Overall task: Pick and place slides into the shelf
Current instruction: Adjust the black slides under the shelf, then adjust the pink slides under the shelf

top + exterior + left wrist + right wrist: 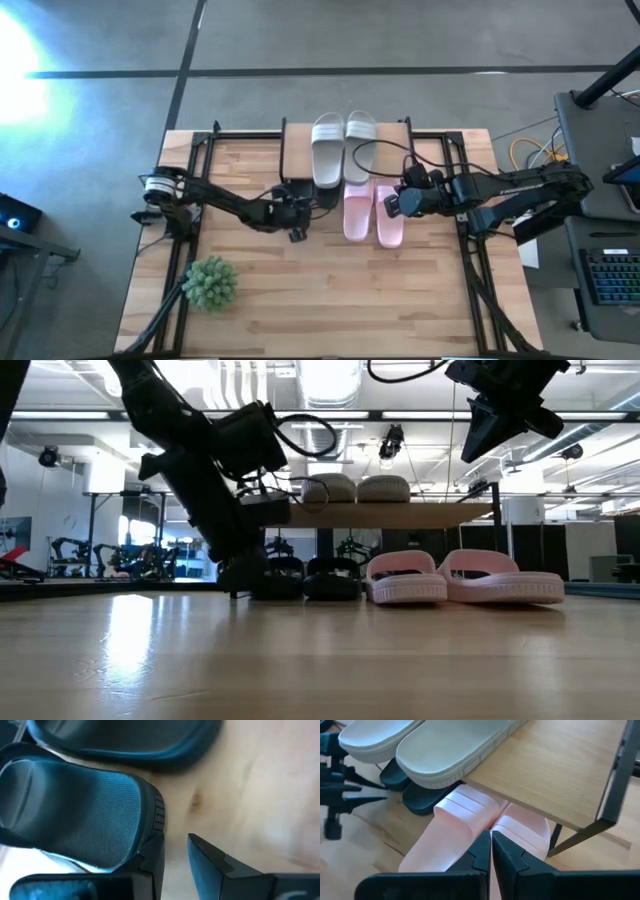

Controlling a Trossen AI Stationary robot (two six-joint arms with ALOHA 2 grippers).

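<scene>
Grey concrete floor with dark lines surrounds a slatted wooden desk (330,300); no readable writing shows on any object.

At the desk's far edge stands the shelf (385,135), a light board on thin black legs. On the shelf board lie the grey-white slides (343,143), side by side, their ends overhanging the board's near edge. Beneath the board, partly tucked under it, are the black slides (305,578) toward its left end and the pink slides (372,212) beside them, the pink pair sticking out well onto the open desk.

Left gripper (298,212) sits low at the shelf's left front corner, right by the black slides; its fingers (210,865) stand partly spread with bare wood between them, one finger touching or nearly touching a black slide's edge, pinching nothing.

Right gripper (392,205) hangs above the pink slides, just in front of the shelf's near edge, fingers pressed together and empty.

Well away from the shelf, toward the desk's near left corner, rests a green spiky plant ball (210,283); the wide near part of the desk lies open.
</scene>
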